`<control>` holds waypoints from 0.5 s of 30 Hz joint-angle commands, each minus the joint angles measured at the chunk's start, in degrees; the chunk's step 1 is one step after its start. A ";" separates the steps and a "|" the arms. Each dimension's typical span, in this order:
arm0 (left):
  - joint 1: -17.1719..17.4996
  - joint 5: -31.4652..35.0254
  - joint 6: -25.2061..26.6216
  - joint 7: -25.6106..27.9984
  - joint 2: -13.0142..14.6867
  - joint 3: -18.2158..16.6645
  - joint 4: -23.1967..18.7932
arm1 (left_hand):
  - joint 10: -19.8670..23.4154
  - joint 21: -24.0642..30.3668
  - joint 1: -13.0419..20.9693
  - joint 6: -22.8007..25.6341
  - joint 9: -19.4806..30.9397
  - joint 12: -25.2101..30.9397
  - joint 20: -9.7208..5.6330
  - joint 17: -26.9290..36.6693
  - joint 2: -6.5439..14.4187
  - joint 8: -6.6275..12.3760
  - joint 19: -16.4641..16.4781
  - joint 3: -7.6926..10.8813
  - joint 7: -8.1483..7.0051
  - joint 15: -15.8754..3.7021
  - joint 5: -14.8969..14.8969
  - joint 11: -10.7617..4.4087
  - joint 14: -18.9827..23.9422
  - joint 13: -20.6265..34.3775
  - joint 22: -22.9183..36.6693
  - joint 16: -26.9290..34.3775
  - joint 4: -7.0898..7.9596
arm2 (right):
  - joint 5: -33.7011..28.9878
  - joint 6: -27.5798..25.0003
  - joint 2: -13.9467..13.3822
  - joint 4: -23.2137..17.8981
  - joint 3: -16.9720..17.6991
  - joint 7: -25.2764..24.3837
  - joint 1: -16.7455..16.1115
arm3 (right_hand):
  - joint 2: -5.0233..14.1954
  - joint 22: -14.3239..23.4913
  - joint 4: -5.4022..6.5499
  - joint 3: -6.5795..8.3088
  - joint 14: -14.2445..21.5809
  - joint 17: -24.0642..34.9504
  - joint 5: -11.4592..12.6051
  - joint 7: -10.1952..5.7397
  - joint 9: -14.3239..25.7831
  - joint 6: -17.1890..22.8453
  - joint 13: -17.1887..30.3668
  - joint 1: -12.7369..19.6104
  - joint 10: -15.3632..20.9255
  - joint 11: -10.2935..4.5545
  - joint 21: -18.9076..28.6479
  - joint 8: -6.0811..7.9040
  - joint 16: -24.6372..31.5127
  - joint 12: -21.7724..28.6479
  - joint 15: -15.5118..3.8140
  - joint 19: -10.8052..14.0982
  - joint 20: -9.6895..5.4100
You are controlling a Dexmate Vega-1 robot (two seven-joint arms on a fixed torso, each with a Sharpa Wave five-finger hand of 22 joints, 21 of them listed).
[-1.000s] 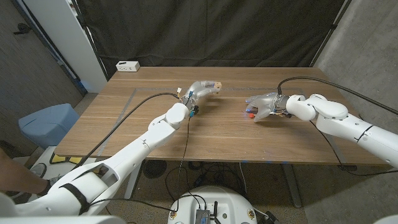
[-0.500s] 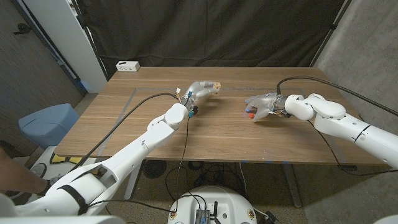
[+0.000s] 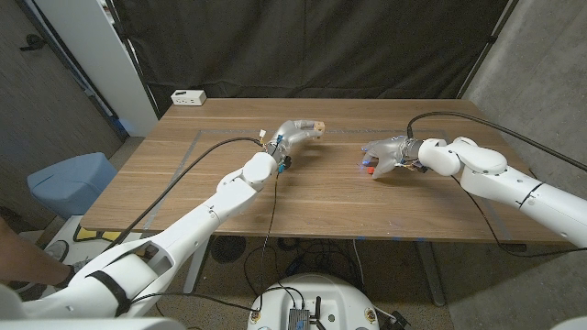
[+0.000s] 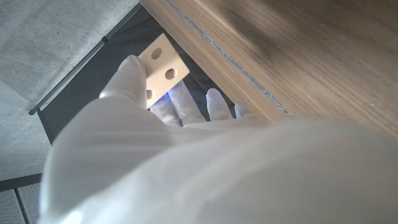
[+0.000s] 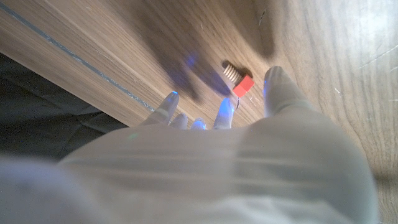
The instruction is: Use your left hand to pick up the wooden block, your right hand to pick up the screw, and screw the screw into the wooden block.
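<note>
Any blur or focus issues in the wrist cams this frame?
Left wrist view: the left hand is a soft white blur up close, but the wooden block and its holes read sharp. Right wrist view: the right hand is blurred, with a smeared dark shadow on the table; the screw is fairly clear.

Wooden block (image 4: 163,66): lower part hidden behind left hand (image 4: 186,162) in left wrist view; in head view too small to make out holes. Screw (image 5: 238,79): in right wrist view, not covered by right hand (image 5: 205,168) fingers, thread end fairly clear; in head view just a red speck under the hand, contact w/ fingers can't be told. Both arms cut off at pic edges. Surface blurred in wrist views.
</note>
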 commanded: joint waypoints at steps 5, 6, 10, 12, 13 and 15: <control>-1.05 -0.07 -0.18 -0.58 -0.48 0.28 1.49 | 0.66 0.20 0.26 0.44 0.29 -0.28 0.09 -0.05 0.72 0.24 -0.11 -0.15 0.05 -4.69 0.16 0.18 0.51 0.39 0.33 0.26 0.11 | -0.33 0.18 0.47 0.96 -0.59 -1.41 0.58 | 0.13 0.19 -0.22 0.65 1.12 0.24 0.34 0.49 0.36 3.09 0.36 0.67 1.61 0.15 0.43 1.72 0.65 0.53 -0.97 1.11 -0.58; -1.11 -0.17 -0.63 -0.80 -0.51 0.29 1.76 | 0.66 0.21 0.27 0.45 0.29 -0.28 0.06 -0.05 0.72 0.25 -0.10 -0.15 0.06 -4.69 0.16 0.18 0.53 0.39 0.33 0.27 0.10 | -0.36 0.21 0.48 1.01 -0.61 -1.52 0.58 | 0.18 0.19 -0.26 0.74 1.25 0.24 0.35 0.57 0.42 3.64 0.36 0.81 1.85 -0.03 0.44 2.03 0.68 0.56 -1.14 1.28 -0.66; -1.20 -0.21 -0.65 -0.82 -0.59 0.32 1.94 | 0.65 0.21 0.30 0.44 0.29 -0.34 0.04 -0.06 0.75 0.22 -0.11 -0.18 0.13 -4.64 0.17 0.18 0.61 0.41 0.33 0.30 0.08 | -0.50 0.39 0.55 1.26 -0.73 -1.93 0.65 | 0.21 0.18 -0.31 0.88 1.71 0.25 0.37 0.60 0.57 4.82 0.37 1.04 2.53 -0.21 0.49 2.70 0.80 0.67 -1.48 1.71 -1.02; -1.24 -0.19 -0.94 -0.88 -0.67 0.38 2.14 | 0.66 0.22 0.31 0.43 0.29 -0.37 0.05 -0.06 0.77 0.20 -0.10 -0.19 0.14 -4.67 0.17 0.18 0.61 0.43 0.33 0.30 0.08 | -0.50 0.60 0.56 1.41 -0.77 -2.18 0.66 | 0.24 0.18 -0.32 0.94 1.90 0.26 0.39 0.74 0.63 5.33 0.37 1.12 2.84 0.02 0.52 2.99 0.85 0.73 -1.60 1.93 -1.16; -1.22 -0.23 -0.82 -0.84 -0.71 0.37 2.12 | 0.66 0.22 0.30 0.44 0.29 -0.39 0.05 -0.05 0.79 0.20 -0.10 -0.20 0.12 -4.64 0.17 0.18 0.63 0.43 0.33 0.30 0.09 | -0.48 0.78 0.54 1.53 -0.79 -2.32 0.67 | 0.27 0.18 -0.33 1.00 2.00 0.26 0.39 0.79 0.66 5.65 0.37 1.21 2.98 -0.11 0.57 3.18 0.87 0.74 -1.70 2.13 -1.28; -1.17 -0.18 -0.36 -0.67 -0.73 0.41 1.91 | 0.66 0.22 0.28 0.45 0.29 -0.41 0.07 -0.05 0.82 0.20 -0.11 -0.21 0.13 -4.60 0.18 0.18 0.65 0.45 0.33 0.31 0.10 | -0.44 0.96 0.53 1.70 -0.82 -2.48 0.68 | 0.38 0.17 -0.36 1.12 2.26 0.27 0.41 0.77 0.72 6.07 0.37 1.40 3.30 -0.13 0.57 3.44 0.94 0.79 -1.80 2.32 -1.48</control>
